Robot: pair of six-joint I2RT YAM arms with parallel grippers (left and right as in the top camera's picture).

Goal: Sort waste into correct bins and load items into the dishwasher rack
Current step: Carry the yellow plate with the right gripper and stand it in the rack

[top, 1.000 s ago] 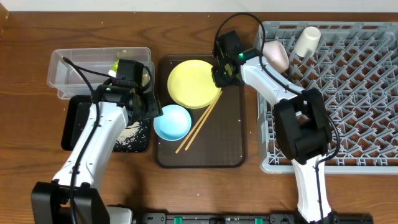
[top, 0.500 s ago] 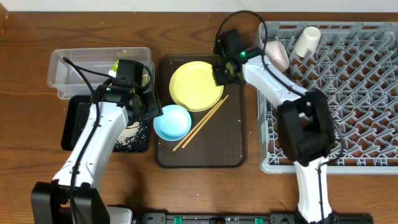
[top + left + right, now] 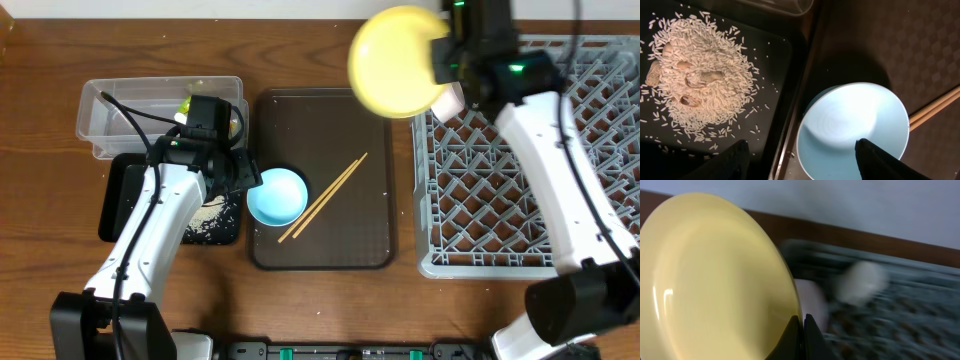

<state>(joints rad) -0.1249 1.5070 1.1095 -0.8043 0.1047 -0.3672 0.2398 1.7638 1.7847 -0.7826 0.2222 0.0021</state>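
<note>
My right gripper (image 3: 440,62) is shut on the rim of the round yellow plate (image 3: 395,62) and holds it high, tilted, by the grey dishwasher rack's (image 3: 560,150) left edge; in the right wrist view the plate (image 3: 715,280) fills the left and the gripper (image 3: 801,330) pinches its edge. My left gripper (image 3: 240,175) is open, hovering above the light blue bowl's (image 3: 277,196) left rim; the left wrist view shows the bowl (image 3: 852,130) beneath the gripper's (image 3: 800,160) jaws. Rice crumbs (image 3: 697,80) lie in the black tray (image 3: 125,195). Chopsticks (image 3: 322,198) lie beside the bowl.
The bowl and chopsticks rest on the brown serving tray (image 3: 370,240). The clear tub (image 3: 150,115) at back left holds the green-and-yellow wrapper (image 3: 188,103). A pale pink bowl (image 3: 450,97) stands in the rack's back left corner, partly behind the plate.
My right gripper has lifted the yellow plate off the brown tray and carried it up and right towards the rack. The left arm has not moved.
</note>
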